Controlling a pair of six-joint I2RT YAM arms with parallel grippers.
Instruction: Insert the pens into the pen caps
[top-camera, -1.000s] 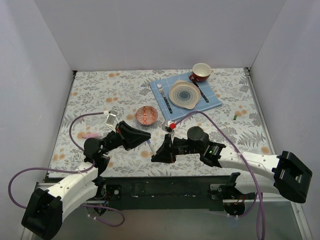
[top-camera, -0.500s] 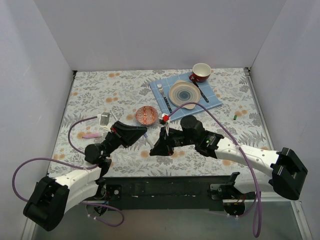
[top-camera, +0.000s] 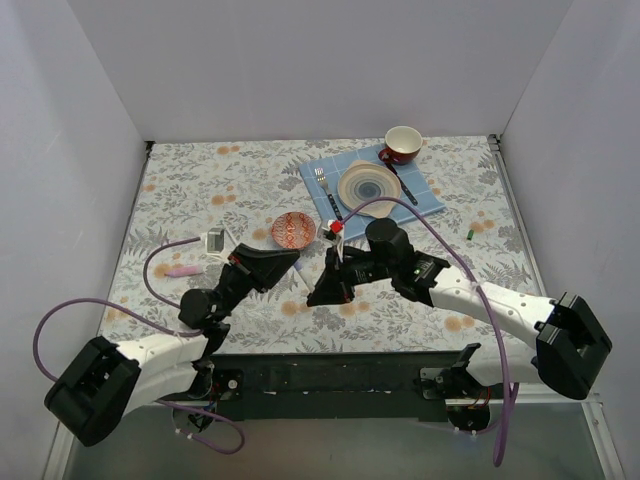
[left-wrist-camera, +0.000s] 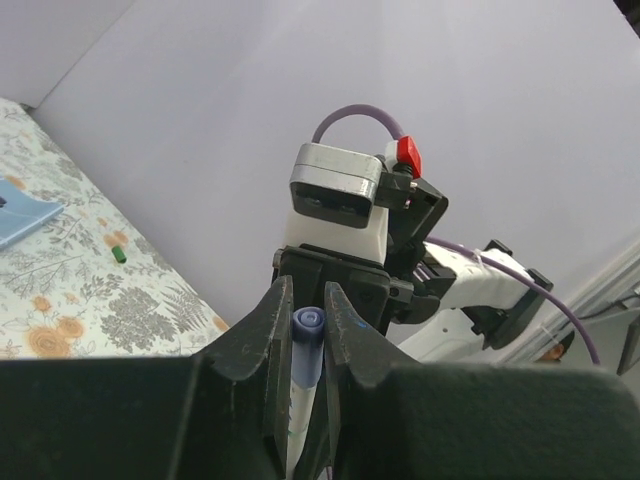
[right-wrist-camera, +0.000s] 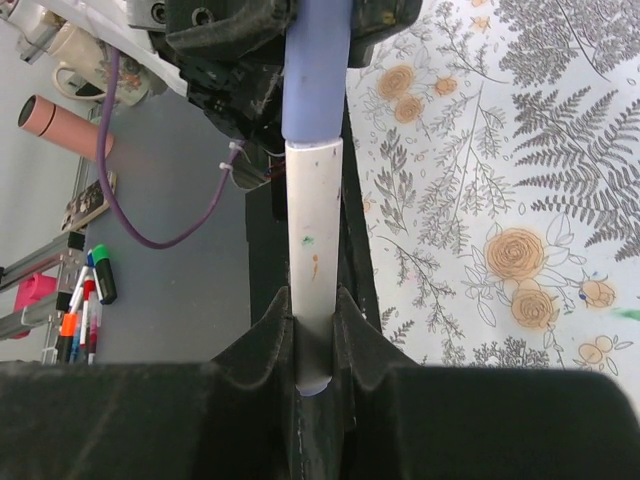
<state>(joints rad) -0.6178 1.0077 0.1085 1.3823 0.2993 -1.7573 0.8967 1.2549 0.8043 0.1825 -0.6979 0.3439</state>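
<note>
**A:** Right wrist view: the pen, a white barrel, runs straight up the middle of the frame. The lilac cap sits on its upper end with no gap at the seam.

**B:** Who holds what?

**A:** The right gripper is clamped narrow on the barrel's lower end, at bottom centre. In the left wrist view the left gripper is pinched on the cap, and the cap's round end shows between the fingers in the lower middle.

**B:** And from above?

**A:** The two grippers meet tip to tip just below the centre of the frame, above the flowered table. The pen is a pale sliver between them. How far it sits inside the cap, I cannot tell.

**B:** The other pieces?

**A:** The pink pen lies at the left, near the left arm's purple cable. The green cap lies well apart at the right. A red bowl sits just above the grippers. Further up, a plate and a fork rest on a blue cloth, with a cup at its top corner.
</note>
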